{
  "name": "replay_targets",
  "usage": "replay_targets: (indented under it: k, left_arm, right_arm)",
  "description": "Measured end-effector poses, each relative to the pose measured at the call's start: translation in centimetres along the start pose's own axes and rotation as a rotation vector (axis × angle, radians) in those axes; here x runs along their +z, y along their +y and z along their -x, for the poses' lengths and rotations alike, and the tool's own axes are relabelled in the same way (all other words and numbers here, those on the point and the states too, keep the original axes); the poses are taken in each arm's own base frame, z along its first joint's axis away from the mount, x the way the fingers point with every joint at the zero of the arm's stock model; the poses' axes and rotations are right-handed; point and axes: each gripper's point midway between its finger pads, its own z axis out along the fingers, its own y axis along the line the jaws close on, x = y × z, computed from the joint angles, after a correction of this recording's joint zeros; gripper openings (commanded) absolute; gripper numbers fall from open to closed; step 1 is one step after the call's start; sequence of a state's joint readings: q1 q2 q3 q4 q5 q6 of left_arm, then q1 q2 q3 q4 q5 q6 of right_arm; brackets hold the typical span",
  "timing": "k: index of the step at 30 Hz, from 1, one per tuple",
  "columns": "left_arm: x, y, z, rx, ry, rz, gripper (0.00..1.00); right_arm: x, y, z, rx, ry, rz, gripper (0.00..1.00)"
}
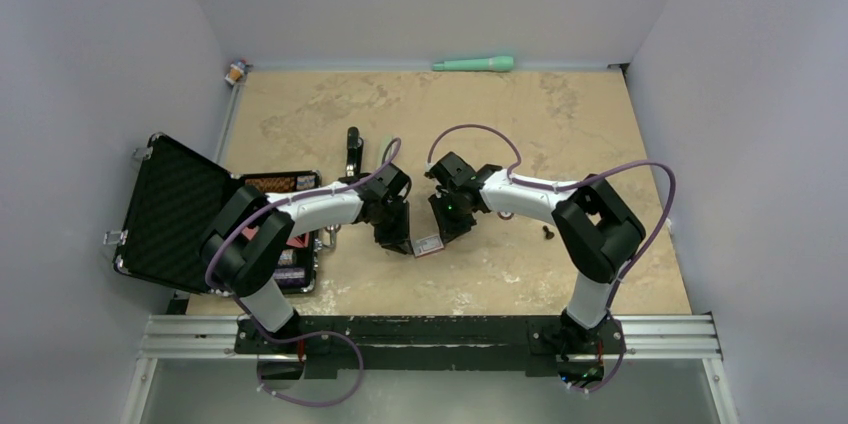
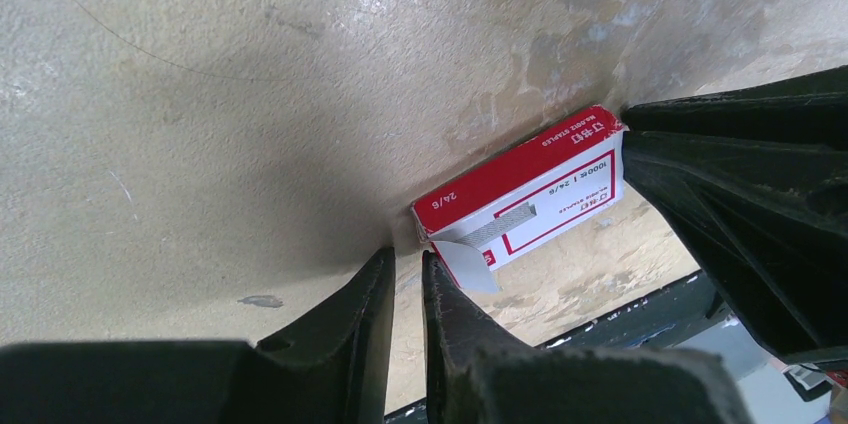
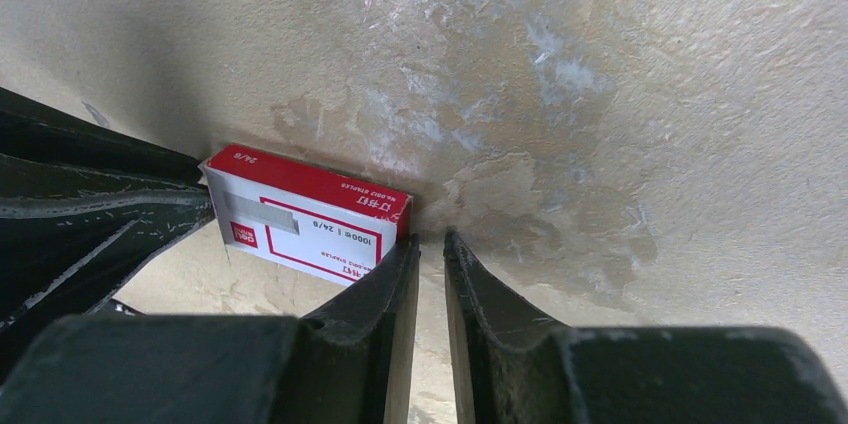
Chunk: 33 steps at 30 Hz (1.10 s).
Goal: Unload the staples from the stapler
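The stapler point(image 1: 353, 148) is a slim black bar lying on the table just behind my left wrist; it shows in neither wrist view. No loose staples are visible. My left gripper point(image 1: 397, 240) point(image 2: 408, 252) has its jaws nearly together with nothing between them, its tips on the table at the left end of a small red-and-white staple box point(image 1: 428, 244) point(image 2: 540, 189). My right gripper point(image 1: 448, 226) point(image 3: 430, 239) is likewise nearly closed and empty, its tips at the box's right end point(image 3: 310, 214). The box's grey end flap point(image 2: 468, 266) hangs open.
An open black carry case point(image 1: 175, 209) holding small items lies at the left table edge. A pale green oblong case point(image 1: 474, 63) lies along the back wall. A small dark object point(image 1: 548, 232) sits near the right arm. A small cup-like item point(image 1: 235, 71) stands in the back left corner.
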<state>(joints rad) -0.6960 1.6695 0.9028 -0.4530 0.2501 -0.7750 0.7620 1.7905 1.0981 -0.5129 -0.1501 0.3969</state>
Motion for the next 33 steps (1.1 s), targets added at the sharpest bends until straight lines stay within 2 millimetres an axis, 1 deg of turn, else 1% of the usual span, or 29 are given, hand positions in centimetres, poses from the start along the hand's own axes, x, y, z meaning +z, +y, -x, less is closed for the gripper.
replay_targets:
  k: [6, 9, 11, 15, 17, 19, 24, 28, 31, 33]
  left_arm:
    - [-0.1, 0.0, 0.0, 0.002, 0.011, 0.012, 0.21]
    - [0.1, -0.2, 0.4, 0.003, 0.029, 0.029, 0.21]
    - [0.2, -0.5, 0.9, 0.014, 0.042, 0.046, 0.2]
    - [0.5, -1.3, 2.6, 0.04, 0.056, 0.077, 0.2]
    - [0.7, -2.0, 3.6, 0.056, 0.051, 0.081, 0.2]
    - [0.7, -3.0, 4.9, 0.071, 0.04, 0.075, 0.2]
    - [0.7, -5.9, 8.3, 0.11, -0.007, 0.031, 0.21]
    - [0.7, -7.7, 10.1, 0.127, -0.023, 0.01, 0.21]
    - [0.3, -8.2, 10.6, 0.137, -0.031, 0.003, 0.21]
    - [0.0, -8.4, 10.8, 0.14, -0.033, -0.001, 0.21]
  right_arm:
    - [0.0, -0.1, 0.1, -0.003, -0.001, -0.004, 0.22]
    - [0.0, -0.3, 0.3, -0.004, -0.004, -0.022, 0.22]
    - [0.0, -0.6, 0.7, 0.0, -0.006, -0.04, 0.22]
    - [-0.1, -2.3, 1.8, 0.037, -0.018, -0.09, 0.22]
    - [-0.2, -3.5, 2.7, 0.068, -0.029, -0.108, 0.23]
    - [-0.4, -5.1, 3.9, 0.114, -0.045, -0.126, 0.23]
    - [-0.9, -9.2, 8.0, 0.194, -0.107, -0.192, 0.24]
    - [-1.9, -11.2, 10.7, 0.22, -0.154, -0.234, 0.24]
    - [-3.2, -12.2, 12.0, 0.238, -0.187, -0.249, 0.26]
    - [-4.1, -12.7, 12.4, 0.245, -0.207, -0.252, 0.29]
